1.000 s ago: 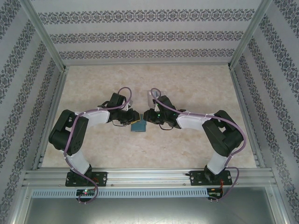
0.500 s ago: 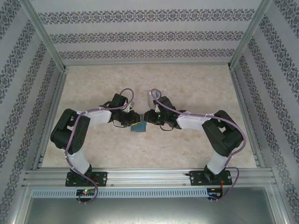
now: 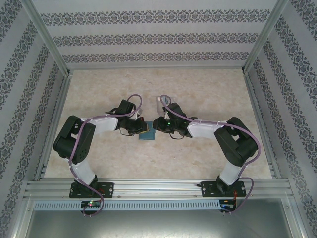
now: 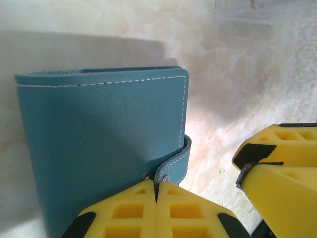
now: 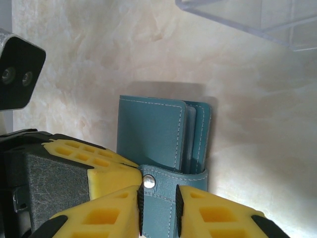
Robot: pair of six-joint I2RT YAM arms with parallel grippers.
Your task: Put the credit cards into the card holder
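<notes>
Left gripper (image 4: 156,192) has just closed fully, pinching the strap tab (image 4: 173,163) of the card holder beside the snap. Right gripper (image 5: 159,197) clamps the card holder from the opposite side.

Judgement: unfastening comes next. Credit cards not clearly visible, presumably inside the clear plastic box.

Clear plastic box sits just beyond the card holder, its clear edge near. Both sets of fingers crowd the card holder, with bare table (image 3: 198,89) all round it.

Clear plastic box, see-through raised walls, standing on the marbled table (image 5: 99,59)
</notes>
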